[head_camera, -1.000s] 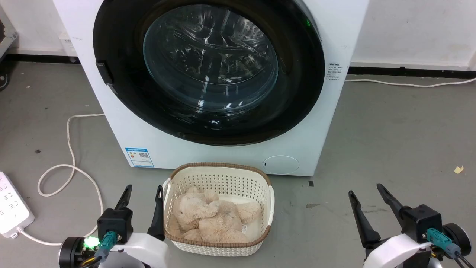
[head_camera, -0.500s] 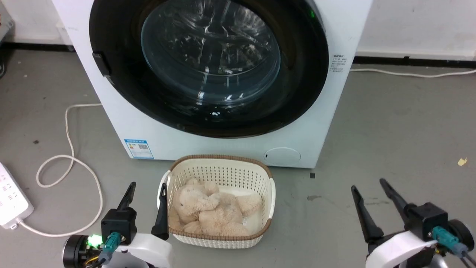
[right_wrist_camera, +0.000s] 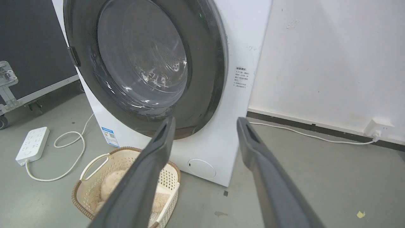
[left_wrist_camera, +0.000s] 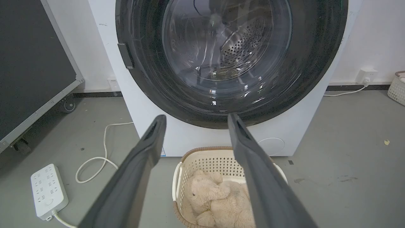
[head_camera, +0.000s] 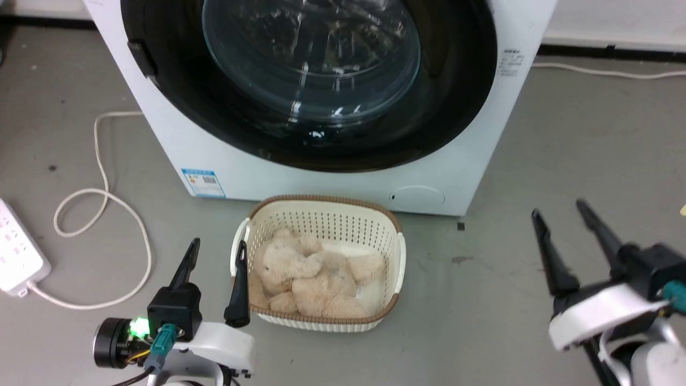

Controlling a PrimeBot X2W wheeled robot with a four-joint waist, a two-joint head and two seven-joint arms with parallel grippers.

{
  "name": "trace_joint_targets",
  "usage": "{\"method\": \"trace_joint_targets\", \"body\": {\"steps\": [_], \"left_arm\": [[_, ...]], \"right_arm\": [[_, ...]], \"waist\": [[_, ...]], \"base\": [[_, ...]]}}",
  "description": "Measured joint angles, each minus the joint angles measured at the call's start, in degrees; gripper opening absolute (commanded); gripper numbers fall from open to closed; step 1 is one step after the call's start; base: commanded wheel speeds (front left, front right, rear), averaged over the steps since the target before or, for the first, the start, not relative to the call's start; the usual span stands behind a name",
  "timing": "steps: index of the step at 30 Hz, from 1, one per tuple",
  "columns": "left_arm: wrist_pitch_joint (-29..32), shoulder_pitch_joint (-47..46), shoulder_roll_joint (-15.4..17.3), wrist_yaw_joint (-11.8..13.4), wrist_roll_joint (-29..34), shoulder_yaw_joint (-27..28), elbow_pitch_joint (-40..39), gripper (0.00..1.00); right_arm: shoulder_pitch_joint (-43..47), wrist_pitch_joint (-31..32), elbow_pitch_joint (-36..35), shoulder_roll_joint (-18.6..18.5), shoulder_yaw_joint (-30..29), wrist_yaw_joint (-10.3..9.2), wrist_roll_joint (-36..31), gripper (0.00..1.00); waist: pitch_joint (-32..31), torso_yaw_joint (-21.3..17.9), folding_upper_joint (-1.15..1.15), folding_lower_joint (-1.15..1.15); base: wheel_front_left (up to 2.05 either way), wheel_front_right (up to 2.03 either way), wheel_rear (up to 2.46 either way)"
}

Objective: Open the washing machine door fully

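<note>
One basket [head_camera: 321, 200] before the shut door [head_camera: 455, 80]; left tool [head_camera: 218, 243], right tool [head_camera: 557, 208] spread empty.

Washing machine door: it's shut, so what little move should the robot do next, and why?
Probably lift the right gripper toward the right rim of the washing machine door. The door sits shut, and this gripper and the left gripper hang low, jaws open, holding nothing.

The left gripper [left_wrist_camera: 196, 116] hangs with its dark fingers [left_wrist_camera: 133, 180] spread wide, pointed at the washing machine door [left_wrist_camera: 148, 82], which sits shut against the white machine. Below, a cream basket [left_wrist_camera: 202, 161] on the floor holds a plush toy [left_wrist_camera: 212, 199]. A power strip [left_wrist_camera: 47, 190] lies nearby.
</note>
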Motion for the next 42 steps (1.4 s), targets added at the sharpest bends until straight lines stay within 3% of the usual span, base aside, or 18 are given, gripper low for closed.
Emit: {"method": "trace_joint_targets", "body": {"steps": [5,7,8,26,42], "left_arm": [[-0.6,-0.7,0.0,0.4,0.0,-0.5,-0.5,1.0],[-0.9,-1.1,0.0,0.5,0.0,-0.7,-0.6,1.0],[-0.9,-1.2,0.0,0.6,0.0,-0.8,-0.6,1.0],[-3.3,-3.8,0.3,2.0,0.0,-3.3,-1.9,1.0],[-5.3,-6.1,0.5,3.1,0.0,-5.6,-3.1,1.0]], "right_arm": [[-3.6,1.0,0.0,-1.5,-0.5,0.0,2.0,1.0],[-5.1,1.3,0.1,-2.1,-0.6,0.0,2.8,0.05],[-5.9,1.5,0.2,-2.2,-0.8,0.0,3.3,0.0],[-26.1,7.9,13.3,-3.0,-8.0,-0.01,15.9,0.0],[-43.3,22.7,27.8,-3.6,-13.8,-0.02,29.1,0.0]], "waist": [[1.9,0.6,0.0,0.0],[2.5,0.8,0.0,0.0],[2.8,0.9,0.0,0.0],[8.1,3.2,0.0,0.0],[13.0,5.5,0.0,0.0]], "base": [[0.0,0.0,0.0],[0.0,0.0,0.0],[0.0,0.0,0.0],[0.0,0.0,0.0],[0.0,0.0,0.0]]}}
